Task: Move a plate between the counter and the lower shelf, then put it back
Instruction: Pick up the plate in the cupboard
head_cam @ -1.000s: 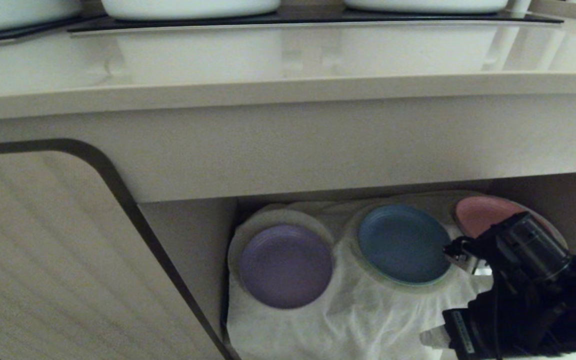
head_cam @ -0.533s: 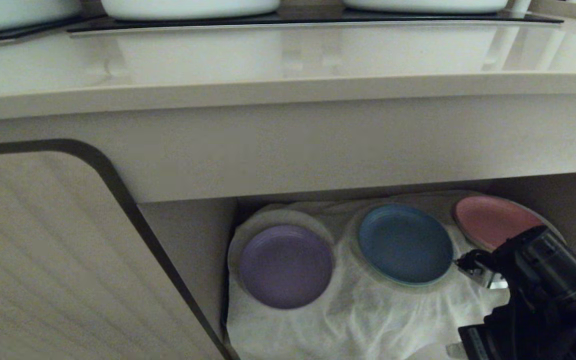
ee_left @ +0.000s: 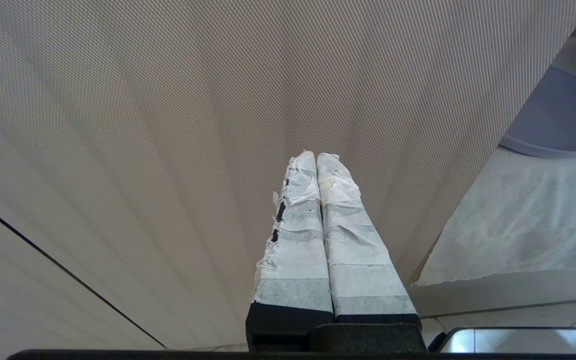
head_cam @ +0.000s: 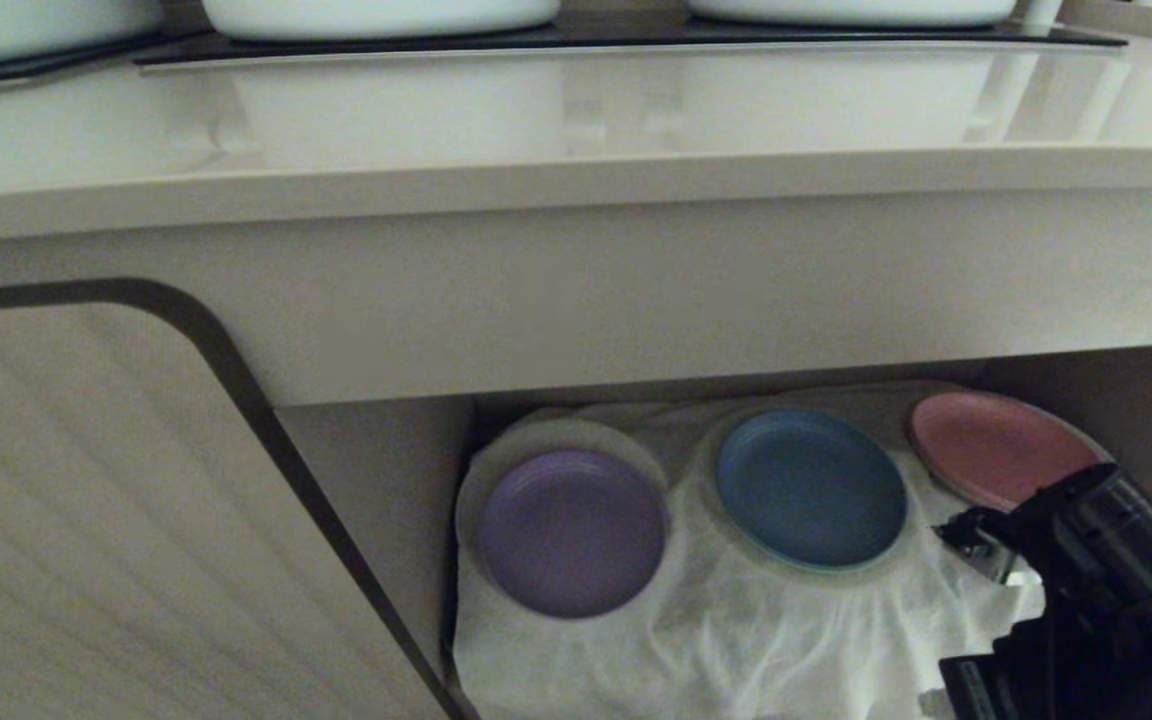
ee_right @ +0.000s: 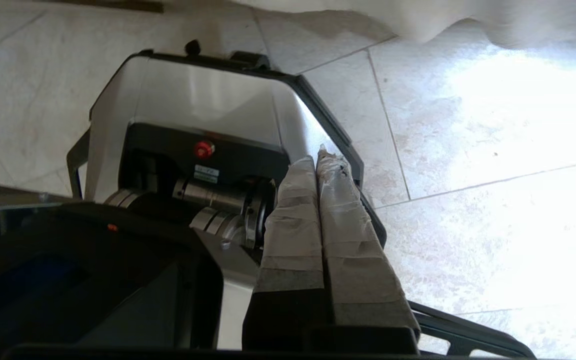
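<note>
Pressed together and empty, my right gripper [ee_right: 318, 165] points down at the floor tiles [ee_right: 468, 150]; my left gripper [ee_left: 316, 159] is closed too, by the cabinet door [ee_left: 168, 125]. On the lower shelf [head_cam: 1136, 420], the plate [head_cam: 572, 531] lies on the cloth [head_cam: 736, 640] beside a blue plate [head_cam: 811, 488], under the counter [head_cam: 576, 110]

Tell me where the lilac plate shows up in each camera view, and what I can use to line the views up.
Head view: the lilac plate lies leftmost on the lower shelf, left of a blue plate, on the white cloth.
Left wrist view: only a curved slice of it at the far right edge, above the cloth.
Right wrist view: not in it.
Shared landmark: the white cloth, whose hanging edge shows in the right wrist view too.
</note>
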